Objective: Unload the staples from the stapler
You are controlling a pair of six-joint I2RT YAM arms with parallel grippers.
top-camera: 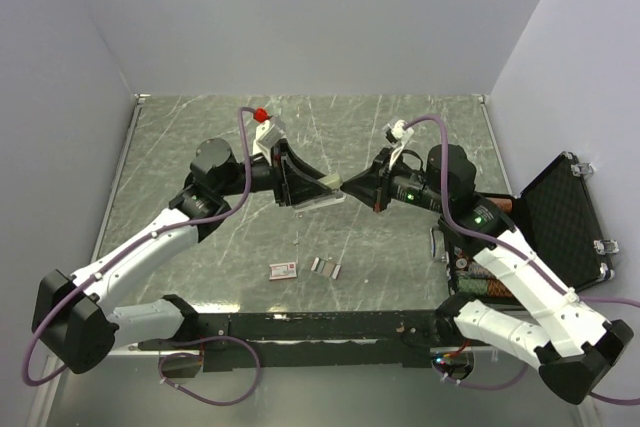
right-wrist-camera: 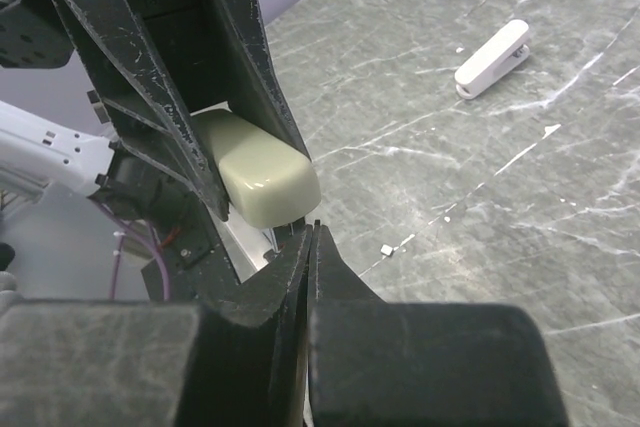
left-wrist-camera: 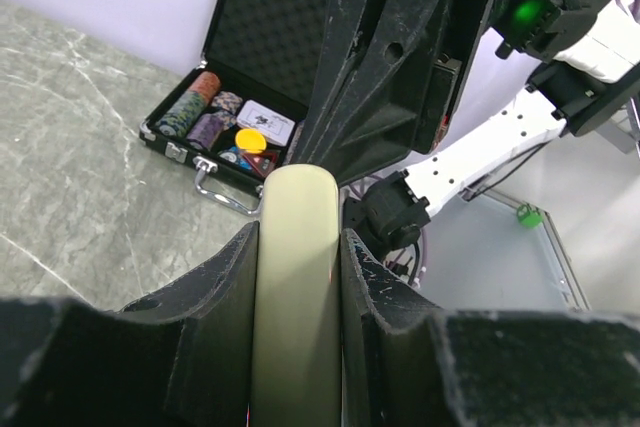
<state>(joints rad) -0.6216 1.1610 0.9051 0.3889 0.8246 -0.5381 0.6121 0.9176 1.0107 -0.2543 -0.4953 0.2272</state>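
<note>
My left gripper point(top-camera: 300, 185) point(left-wrist-camera: 298, 237) is shut on the pale cream stapler point(top-camera: 325, 190) point(left-wrist-camera: 295, 277) point(right-wrist-camera: 262, 172) and holds it above the table's middle, its rounded end toward the right arm. The left fingers point(right-wrist-camera: 150, 97) clamp its two sides. My right gripper point(top-camera: 358, 185) point(right-wrist-camera: 312, 232) is shut, its tips just under the stapler's rounded end, beside the silvery metal rail point(right-wrist-camera: 248, 242) below the body. Nothing shows between the right jaws. Two short silvery staples point(top-camera: 315, 265) point(top-camera: 336, 269) lie on the table near the front.
A small red-and-white box point(top-camera: 283, 269) lies left of the staples. An open black case point(top-camera: 560, 217) point(left-wrist-camera: 240, 117) with poker chips stands at the right edge. A small white oblong piece point(right-wrist-camera: 493, 57) and a tiny white speck point(right-wrist-camera: 385, 249) lie on the marble table point(top-camera: 420, 267).
</note>
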